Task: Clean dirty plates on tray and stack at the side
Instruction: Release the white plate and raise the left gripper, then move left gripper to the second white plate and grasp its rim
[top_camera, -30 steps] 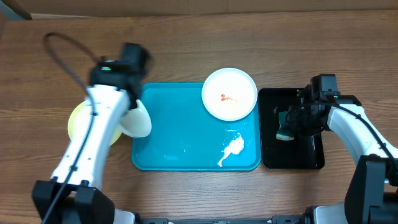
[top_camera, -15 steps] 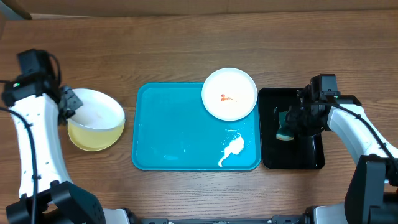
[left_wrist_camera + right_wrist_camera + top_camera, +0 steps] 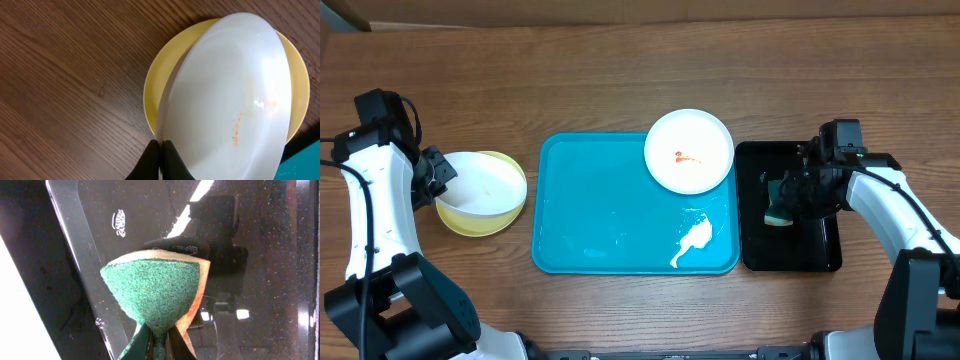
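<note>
My left gripper [image 3: 432,172] is shut on the rim of a white plate [image 3: 485,180]. That plate lies offset on top of a pale yellow-green plate [image 3: 480,222] on the table, left of the turquoise tray [image 3: 610,210]. In the left wrist view the white plate [image 3: 225,95] carries a faint orange smear, the yellow-green plate [image 3: 151,95] shows beneath it, and my fingers [image 3: 161,150] pinch its edge. Another white plate [image 3: 689,150] with a red smear sits at the tray's back right corner. My right gripper [image 3: 790,195] is shut on a green sponge [image 3: 155,290] over the black tray.
A small black tray [image 3: 820,250] stands right of the turquoise tray, and also shows in the right wrist view [image 3: 260,255]. A white foamy smear [image 3: 694,240] lies on the turquoise tray's front right. A cable loops behind my left arm.
My left arm swung from the tray's left edge out to the far left, and the white plate it holds now lies over the yellow-green plate. The right arm has not moved.
</note>
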You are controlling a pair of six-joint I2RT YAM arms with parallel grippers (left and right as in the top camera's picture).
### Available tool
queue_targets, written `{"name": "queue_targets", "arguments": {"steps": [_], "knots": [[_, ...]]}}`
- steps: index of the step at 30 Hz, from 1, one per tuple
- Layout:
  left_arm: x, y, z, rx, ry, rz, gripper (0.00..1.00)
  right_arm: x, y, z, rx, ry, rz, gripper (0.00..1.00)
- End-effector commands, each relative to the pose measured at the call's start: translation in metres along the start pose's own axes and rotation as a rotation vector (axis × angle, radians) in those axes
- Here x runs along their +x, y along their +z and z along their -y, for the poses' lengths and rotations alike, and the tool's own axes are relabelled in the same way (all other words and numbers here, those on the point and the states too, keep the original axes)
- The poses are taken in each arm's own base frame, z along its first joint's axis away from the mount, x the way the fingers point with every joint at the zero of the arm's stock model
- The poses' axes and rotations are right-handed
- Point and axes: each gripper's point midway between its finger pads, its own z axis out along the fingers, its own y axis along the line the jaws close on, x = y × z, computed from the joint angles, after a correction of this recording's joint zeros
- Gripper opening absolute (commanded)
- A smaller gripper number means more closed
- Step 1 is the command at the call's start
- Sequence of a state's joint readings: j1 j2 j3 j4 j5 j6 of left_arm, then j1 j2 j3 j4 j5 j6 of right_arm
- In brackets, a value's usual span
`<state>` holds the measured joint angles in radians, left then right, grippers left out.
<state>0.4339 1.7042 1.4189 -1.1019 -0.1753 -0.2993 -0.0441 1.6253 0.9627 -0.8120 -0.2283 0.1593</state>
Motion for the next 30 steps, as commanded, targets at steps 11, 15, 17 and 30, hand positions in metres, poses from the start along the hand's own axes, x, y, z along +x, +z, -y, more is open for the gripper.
{"name": "queue_targets", "arguments": {"steps": [11, 15, 17, 30], "knots": [[0.009, 0.000, 0.015, 0.096, 0.022, -0.047, 0.82, -0.003, -0.004, -0.003, -0.001, -0.013, 0.017, 0.04], [0.019, -0.007, 0.046, 0.259, 0.085, -0.090, 0.79, -0.003, -0.004, -0.003, -0.001, -0.013, 0.017, 0.04], [0.027, -0.012, 0.066, 0.332, 0.134, -0.107, 0.79, -0.003, -0.004, -0.003, -0.001, -0.013, 0.017, 0.05], [0.103, -0.055, 0.209, 0.542, 0.635, -0.048, 1.00, -0.003, -0.004, -0.003, -0.001, -0.013, 0.017, 0.20]]}}
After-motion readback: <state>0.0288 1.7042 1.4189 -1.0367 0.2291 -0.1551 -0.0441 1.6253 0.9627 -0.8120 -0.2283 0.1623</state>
